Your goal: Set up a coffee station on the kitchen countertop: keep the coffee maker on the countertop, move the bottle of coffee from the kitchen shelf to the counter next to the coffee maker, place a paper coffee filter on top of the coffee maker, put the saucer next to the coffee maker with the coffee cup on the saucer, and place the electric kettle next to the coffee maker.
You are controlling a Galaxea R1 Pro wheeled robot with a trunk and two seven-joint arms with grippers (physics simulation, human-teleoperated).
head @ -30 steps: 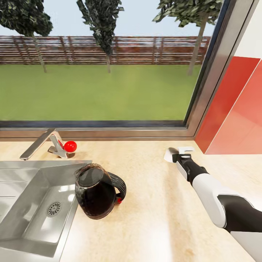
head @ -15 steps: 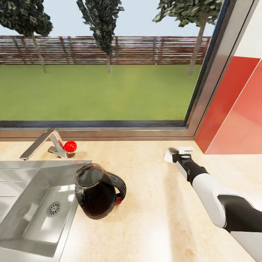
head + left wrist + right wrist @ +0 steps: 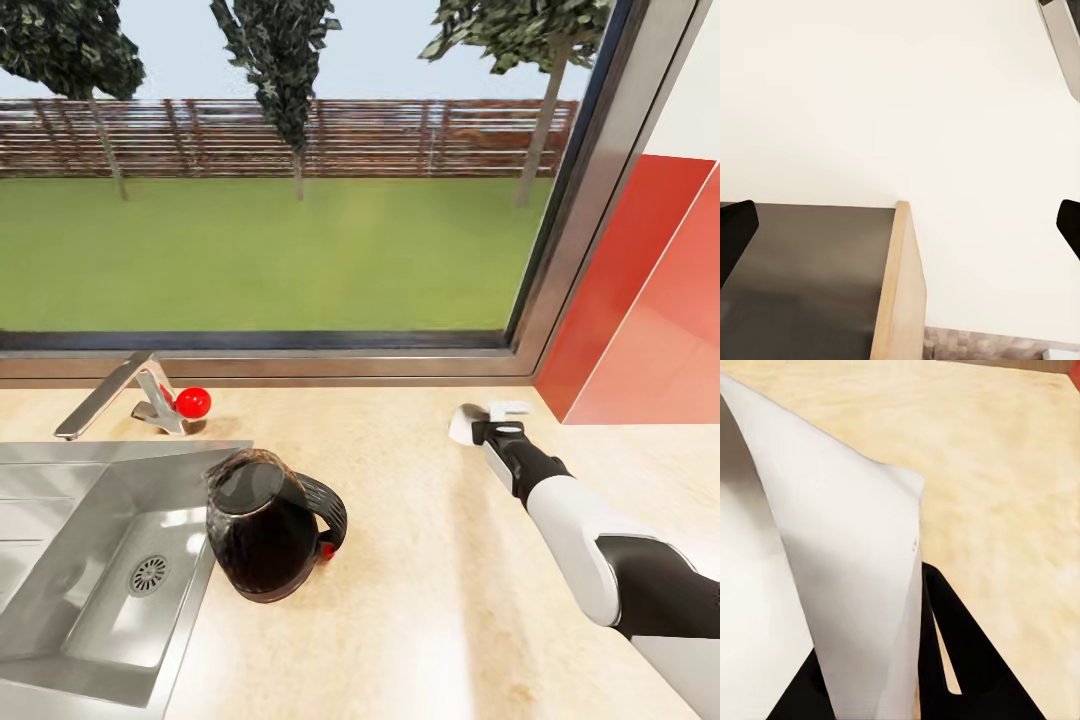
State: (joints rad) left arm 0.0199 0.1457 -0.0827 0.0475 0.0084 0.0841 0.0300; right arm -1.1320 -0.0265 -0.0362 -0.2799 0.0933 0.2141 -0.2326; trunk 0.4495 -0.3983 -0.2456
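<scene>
Almost nothing differs from half a second ago: the right gripper (image 3: 487, 417) has shifted very slightly left and farther along the countertop (image 3: 420, 560), and the white piece at its tip looks a little narrower, while the kettle and sink have stayed put. The right arm (image 3: 580, 530) reaches from the near right corner toward the far wall, lying low over the worktop, black wrist leading and white forearm behind. Its gripper pinches a thin white folded sheet, the paper filter (image 3: 832, 585), which in the right wrist view rises as a cone-like fold with a black finger (image 3: 952, 652) pressed against its side. The left gripper's black fingers (image 3: 735, 232) appear at opposite edges of the left wrist view, spread wide with nothing between them, facing a pale wall and a wooden panel edge (image 3: 896, 292). The kettle (image 3: 268, 525), dark glass with a black loop handle, stands upright on the worktop just beside the right rim of the steel sink (image 3: 90, 560), well left of the right gripper. A tap (image 3: 110, 395) with a red knob (image 3: 193, 402) sits behind the sink, under a wide window (image 3: 270, 180); red wall panels (image 3: 650, 300) stand at the right
</scene>
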